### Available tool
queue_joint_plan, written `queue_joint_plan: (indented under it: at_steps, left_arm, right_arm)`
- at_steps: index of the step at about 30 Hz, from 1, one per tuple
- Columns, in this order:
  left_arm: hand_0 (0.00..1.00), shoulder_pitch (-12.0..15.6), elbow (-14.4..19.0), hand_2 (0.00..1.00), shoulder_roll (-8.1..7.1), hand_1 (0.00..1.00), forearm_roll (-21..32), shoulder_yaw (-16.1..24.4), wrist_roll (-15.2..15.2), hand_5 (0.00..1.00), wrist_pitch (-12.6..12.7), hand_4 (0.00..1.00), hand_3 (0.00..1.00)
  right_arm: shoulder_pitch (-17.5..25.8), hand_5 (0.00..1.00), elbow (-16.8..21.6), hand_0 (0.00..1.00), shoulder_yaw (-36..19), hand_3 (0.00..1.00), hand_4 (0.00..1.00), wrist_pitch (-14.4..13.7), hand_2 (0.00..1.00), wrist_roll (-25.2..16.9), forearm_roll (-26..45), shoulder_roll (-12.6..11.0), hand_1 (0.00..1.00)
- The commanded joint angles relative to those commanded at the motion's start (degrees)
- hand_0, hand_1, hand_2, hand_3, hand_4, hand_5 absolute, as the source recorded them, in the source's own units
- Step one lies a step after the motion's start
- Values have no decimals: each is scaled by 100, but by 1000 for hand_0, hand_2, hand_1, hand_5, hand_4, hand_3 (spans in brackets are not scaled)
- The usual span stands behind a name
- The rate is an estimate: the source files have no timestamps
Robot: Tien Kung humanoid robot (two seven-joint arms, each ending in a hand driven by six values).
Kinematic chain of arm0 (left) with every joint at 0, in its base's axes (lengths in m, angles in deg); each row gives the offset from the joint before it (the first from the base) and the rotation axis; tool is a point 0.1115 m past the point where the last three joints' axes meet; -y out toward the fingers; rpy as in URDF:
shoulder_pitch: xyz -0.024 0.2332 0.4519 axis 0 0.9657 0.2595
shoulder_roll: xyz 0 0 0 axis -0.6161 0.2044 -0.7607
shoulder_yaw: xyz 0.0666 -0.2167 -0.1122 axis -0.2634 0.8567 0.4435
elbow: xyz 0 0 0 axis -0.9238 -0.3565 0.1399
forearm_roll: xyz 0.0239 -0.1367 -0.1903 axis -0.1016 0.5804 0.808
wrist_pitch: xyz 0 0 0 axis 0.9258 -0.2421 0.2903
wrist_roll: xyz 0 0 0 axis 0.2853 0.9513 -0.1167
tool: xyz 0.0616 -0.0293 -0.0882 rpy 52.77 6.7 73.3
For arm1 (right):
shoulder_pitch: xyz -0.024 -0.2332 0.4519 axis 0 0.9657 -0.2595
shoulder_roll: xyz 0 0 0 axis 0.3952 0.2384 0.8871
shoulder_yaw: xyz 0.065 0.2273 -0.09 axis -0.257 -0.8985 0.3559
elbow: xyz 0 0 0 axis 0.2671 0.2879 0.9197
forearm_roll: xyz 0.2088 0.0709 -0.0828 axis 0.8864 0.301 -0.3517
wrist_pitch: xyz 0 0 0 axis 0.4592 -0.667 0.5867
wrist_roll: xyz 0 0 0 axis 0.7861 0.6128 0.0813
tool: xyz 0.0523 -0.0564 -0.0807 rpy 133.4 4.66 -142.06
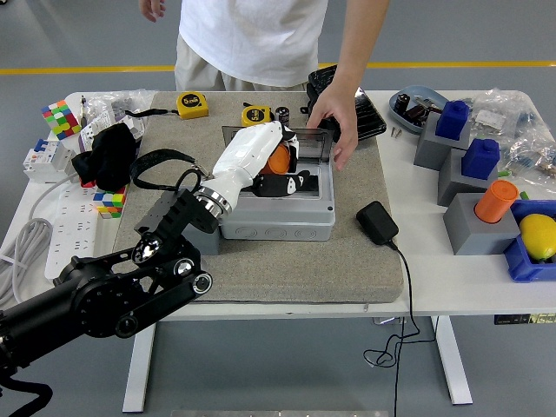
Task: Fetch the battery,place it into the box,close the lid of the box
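Note:
My left hand is white with black fingers. It is shut on an orange cylindrical battery and holds it over the open compartment of the grey box in the middle of the grey mat. The box's clear lid stands upright at its back edge. A person at the far side reaches in and holds the lid's upper right corner with one hand. My right hand is out of view.
A grey block stands left of the box, mostly behind my arm. A black adapter with its cord lies right of the box. Two tape measures, a black case, grey blocks with blue and orange pieces, and cubes at the left surround the mat.

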Motion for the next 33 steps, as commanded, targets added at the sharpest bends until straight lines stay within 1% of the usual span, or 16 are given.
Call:
queue_joint_plan:
  at_steps: [3,6,7,10,12,13,17,18,21,23,24,30,31,33]
  left_arm:
    - [117,-188,-195,152,107,88,-182,-171,221,2,-41,613,223]
    - [117,-354,-421,152,199,88,-263,-332,349,2,-47,613,223]
    - [117,-408,-503,160,228,91,-302,-387,406,2,-37,666,238]
    - [117,-525,-746,160,326,91,-391,-543,539,2,-17,666,238]
    - [117,-617,-940,160,430,91,-400,-674,604,2,-30,666,238]
    - [139,-655,-1014,174,475,117,-371,-732,603,2,-19,774,224]
    - [139,-797,-1274,174,633,117,-220,-942,518,2,58,774,224]
    - [199,-815,-1352,224,671,181,-100,-987,433,2,88,867,267]
    - [199,-835,-1487,224,735,181,16,-1075,292,2,192,867,267]
    - [199,-863,-1568,224,772,181,-5,-1126,209,2,271,867,267]
    - [268,-877,-1611,361,793,360,-31,-1146,190,2,305,919,419]
    - [268,-948,-1778,361,801,360,-236,-1278,197,2,319,919,419]
    - [403,-949,-1782,649,801,633,-217,-1289,192,2,321,975,688]
    - [403,-942,-1786,649,801,633,-180,-1293,179,2,320,975,688]
  right_arm:
    - [-1,559,-5,632,38,577,993,1,665,2,14,-1,647]
    - [-13,559,-5,632,78,577,993,1,665,2,21,-10,647]
    - [-19,559,-5,633,92,577,993,1,664,4,23,-12,648]
    - [-31,559,-6,633,122,577,993,-2,664,2,33,-10,648]
    - [-43,559,-3,633,145,577,993,-2,664,3,34,-10,648]
    - [-47,559,-3,633,150,577,993,-3,664,2,37,-8,647]
    - [-63,559,0,633,177,577,993,-1,664,3,40,-3,647]
    - [-69,559,2,633,183,577,993,-1,664,4,39,-2,647]
    - [-75,559,7,633,172,577,993,-10,664,1,32,-2,647]
    - [-75,559,5,633,189,577,993,-6,664,9,35,-3,647]
    - [-73,559,3,633,200,577,993,-5,664,9,38,-5,647]
    - [-75,559,2,633,214,577,992,0,664,9,50,-10,646]
    - [-75,559,3,633,210,577,992,0,664,9,48,-10,647]
    - [-77,559,8,633,202,577,992,1,664,6,44,-10,647]
